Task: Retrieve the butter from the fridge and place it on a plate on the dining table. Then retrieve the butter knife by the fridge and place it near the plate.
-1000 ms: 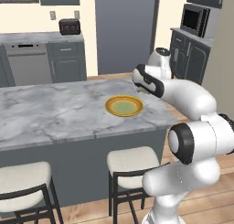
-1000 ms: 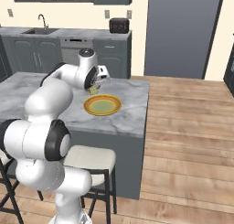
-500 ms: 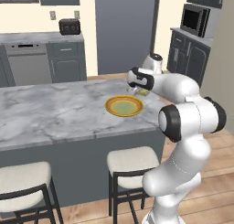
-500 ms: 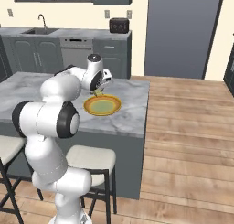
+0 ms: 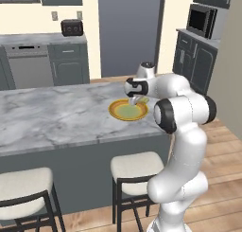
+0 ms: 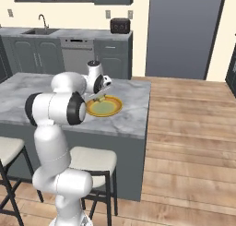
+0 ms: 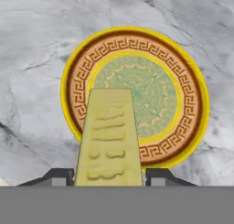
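My gripper (image 7: 109, 176) is shut on the butter (image 7: 109, 136), a pale yellow stick that juts out between the two dark fingertips. The butter hangs just above the plate (image 7: 183, 104), which has a yellow-orange patterned rim and a pale green centre. The plate (image 5: 126, 111) lies on the marble dining table (image 5: 52, 117) near its right end, with the gripper (image 5: 137, 100) and the butter (image 5: 139, 101) over its far right part. From the other side the gripper (image 6: 97, 96) holds the butter (image 6: 99, 95) over the plate (image 6: 105, 107), on the table (image 6: 129, 114).
Two white-cushioned stools (image 5: 134, 167) stand at the table's near side. Grey counters with a dishwasher (image 5: 28, 67) and a black toaster (image 5: 72, 27) line the back wall. A tall grey door (image 6: 184, 31) stands behind, with wooden floor (image 6: 189, 142) to the table's right.
The arm has folded in and brought the gripper with the butter down over the plate's far edge. The plate and table have stayed put.
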Motion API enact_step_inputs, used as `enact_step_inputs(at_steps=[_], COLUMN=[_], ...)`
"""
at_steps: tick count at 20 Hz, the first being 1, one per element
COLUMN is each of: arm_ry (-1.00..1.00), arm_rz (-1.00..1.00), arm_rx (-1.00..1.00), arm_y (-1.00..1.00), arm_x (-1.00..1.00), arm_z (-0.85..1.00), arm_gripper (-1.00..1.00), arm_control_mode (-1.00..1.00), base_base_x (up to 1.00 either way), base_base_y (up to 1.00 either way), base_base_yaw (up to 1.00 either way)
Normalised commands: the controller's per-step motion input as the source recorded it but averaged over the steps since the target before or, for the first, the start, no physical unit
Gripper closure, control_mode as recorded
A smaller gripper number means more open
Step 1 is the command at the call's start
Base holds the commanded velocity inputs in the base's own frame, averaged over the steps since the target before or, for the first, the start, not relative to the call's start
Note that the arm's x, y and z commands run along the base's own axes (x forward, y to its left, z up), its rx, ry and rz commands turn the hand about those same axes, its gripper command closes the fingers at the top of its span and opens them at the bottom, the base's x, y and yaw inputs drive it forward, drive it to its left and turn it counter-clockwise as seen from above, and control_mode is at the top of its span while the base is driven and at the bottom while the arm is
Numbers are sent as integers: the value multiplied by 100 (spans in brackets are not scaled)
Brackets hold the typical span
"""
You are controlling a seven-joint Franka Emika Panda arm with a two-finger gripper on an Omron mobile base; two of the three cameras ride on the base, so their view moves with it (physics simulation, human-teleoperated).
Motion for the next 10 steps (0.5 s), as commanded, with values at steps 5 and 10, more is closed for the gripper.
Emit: enact_step_inputs(at_steps=[5,10], arm_ry=[0,-2], arm_rz=[7,7], arm_rx=[0,6], arm_y=[0,0], arm_x=[33,7], arm_z=[-51,-25], arm_gripper=[100,100], arm_control_mode=[-100,-100], base_base_x=[0,0], base_base_y=[0,0], base_base_yaw=[0,0])
